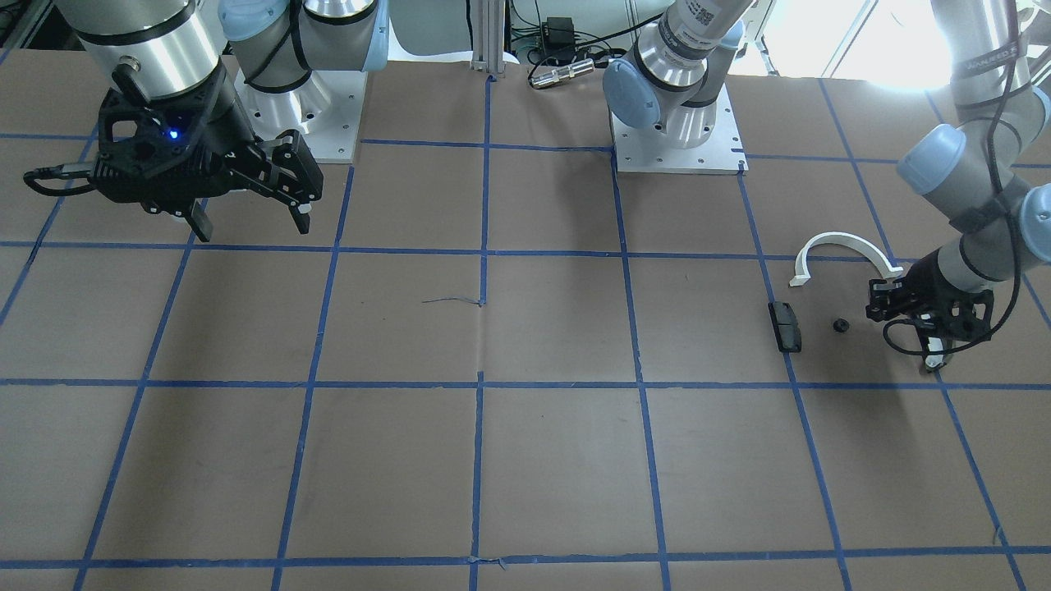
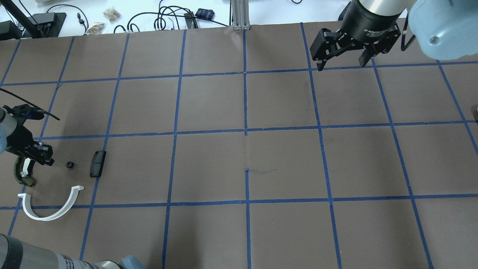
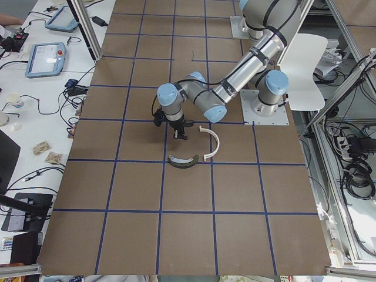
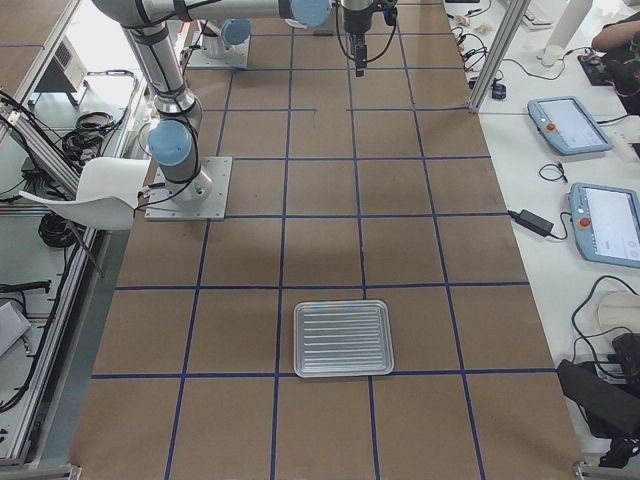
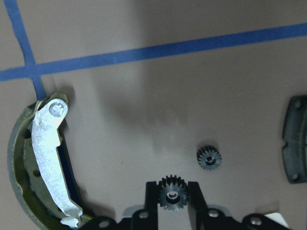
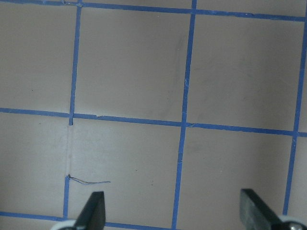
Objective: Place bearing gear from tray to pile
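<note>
gear [image 5: 172, 191], small, dark, toothed, in narrow grip of left claw [image 5: 172, 187]; right claw [image 2: 341, 65] wide

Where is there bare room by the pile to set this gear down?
Bare paper lies between the olive curved piece and the loose gear, up to the blue tape line. Crowded: from that gear to the black block, beside the left gripper and its held gear.

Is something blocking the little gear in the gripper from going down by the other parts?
Nothing visible does. The left gripper holds the small gear over bare brown table. The second gear lies apart on one side, and the brake shoe lies apart on the other.
</note>
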Tool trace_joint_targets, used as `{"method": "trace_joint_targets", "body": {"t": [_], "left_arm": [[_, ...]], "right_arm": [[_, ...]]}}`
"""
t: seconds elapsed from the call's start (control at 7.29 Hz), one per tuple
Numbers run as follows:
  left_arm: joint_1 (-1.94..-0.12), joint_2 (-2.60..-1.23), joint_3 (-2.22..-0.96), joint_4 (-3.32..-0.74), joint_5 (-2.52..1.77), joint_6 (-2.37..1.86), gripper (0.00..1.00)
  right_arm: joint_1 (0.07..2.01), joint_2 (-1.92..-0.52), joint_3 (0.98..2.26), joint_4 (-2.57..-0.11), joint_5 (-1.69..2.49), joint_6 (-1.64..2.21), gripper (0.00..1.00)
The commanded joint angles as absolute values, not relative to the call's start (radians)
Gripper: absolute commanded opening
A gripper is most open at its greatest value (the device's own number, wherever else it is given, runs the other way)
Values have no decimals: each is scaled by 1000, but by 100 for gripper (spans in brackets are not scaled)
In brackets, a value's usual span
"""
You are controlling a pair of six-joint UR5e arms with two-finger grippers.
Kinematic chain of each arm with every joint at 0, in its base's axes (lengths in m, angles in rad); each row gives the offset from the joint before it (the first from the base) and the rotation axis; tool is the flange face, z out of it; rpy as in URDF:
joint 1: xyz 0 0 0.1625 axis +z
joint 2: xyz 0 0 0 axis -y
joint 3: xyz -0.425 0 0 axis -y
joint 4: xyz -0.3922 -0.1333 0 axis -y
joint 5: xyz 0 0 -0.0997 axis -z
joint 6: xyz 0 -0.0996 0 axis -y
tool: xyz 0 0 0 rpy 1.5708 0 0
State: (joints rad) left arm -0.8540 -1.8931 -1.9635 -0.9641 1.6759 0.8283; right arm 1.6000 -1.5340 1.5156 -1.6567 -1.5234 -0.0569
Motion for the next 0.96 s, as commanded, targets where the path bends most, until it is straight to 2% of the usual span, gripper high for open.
{"method": "trace_joint_targets", "body": {"t": [0.0,0.69,0.82], "left_arm": [[-879,-1881,-1983,-950,1649,818,0],[-877,-1910,-1979,-922,1649,828,0],[-879,-1908,-1977,-919,1649,827,12]], "right_arm": [[1600,-1534,1516,-1657,-1523,-57,100],[1600,-1534,1516,-1657,-1522,-57,100],[1600,-1534,1516,-1657,-1523,-58,100]]}}
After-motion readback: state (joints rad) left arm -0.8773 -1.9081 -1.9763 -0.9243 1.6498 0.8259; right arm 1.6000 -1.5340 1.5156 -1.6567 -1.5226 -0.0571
